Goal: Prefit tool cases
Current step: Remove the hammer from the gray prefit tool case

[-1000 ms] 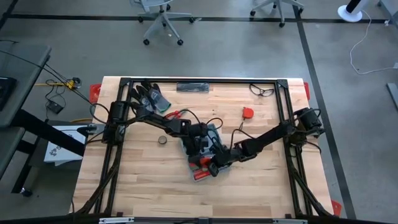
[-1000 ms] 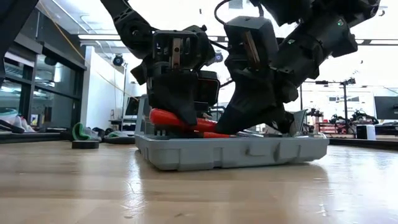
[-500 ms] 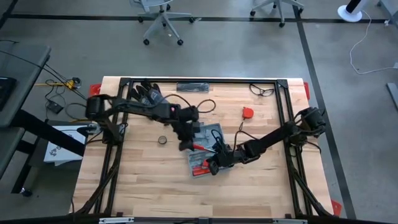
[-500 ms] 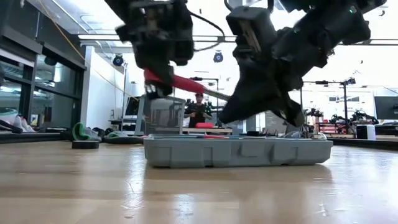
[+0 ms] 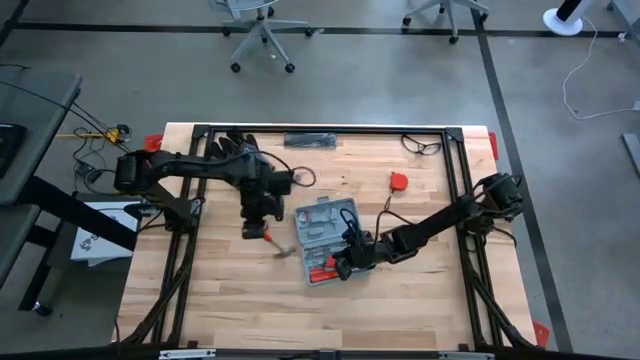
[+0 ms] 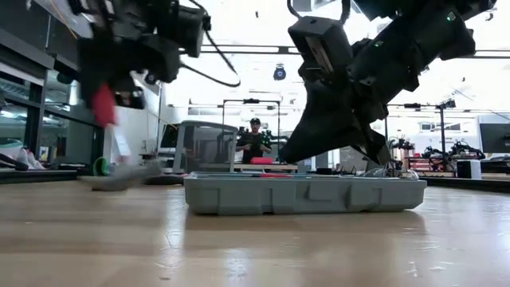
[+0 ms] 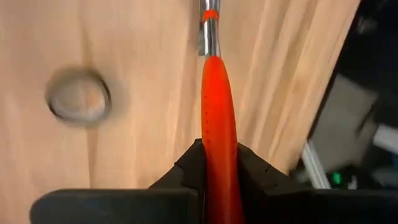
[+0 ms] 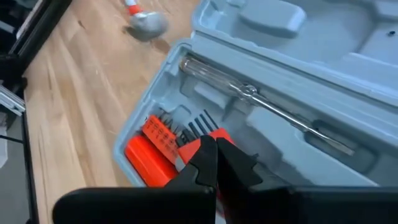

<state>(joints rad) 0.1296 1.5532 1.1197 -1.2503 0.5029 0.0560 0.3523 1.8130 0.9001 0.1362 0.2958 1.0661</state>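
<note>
A: where's the tool case [image 5: 328,238] at?

B: open on the bench [image 5: 210,300], centre of frame. Right tool [image 5: 340,268] is pinched fully together, empty, at the case's lower edge by the orange bits [image 8: 163,133].

A: and the left tool [image 5: 254,230]?

B: left of centre, clamped on a red-handled hammer [image 7: 217,124]. Gloves [image 5: 238,152] upper left.

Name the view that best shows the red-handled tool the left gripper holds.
Left wrist view: the red-handled tool fills the frame, clamped in the left gripper. The high view shows it small; the low view blurs it; the right wrist view catches only its far end.
</note>
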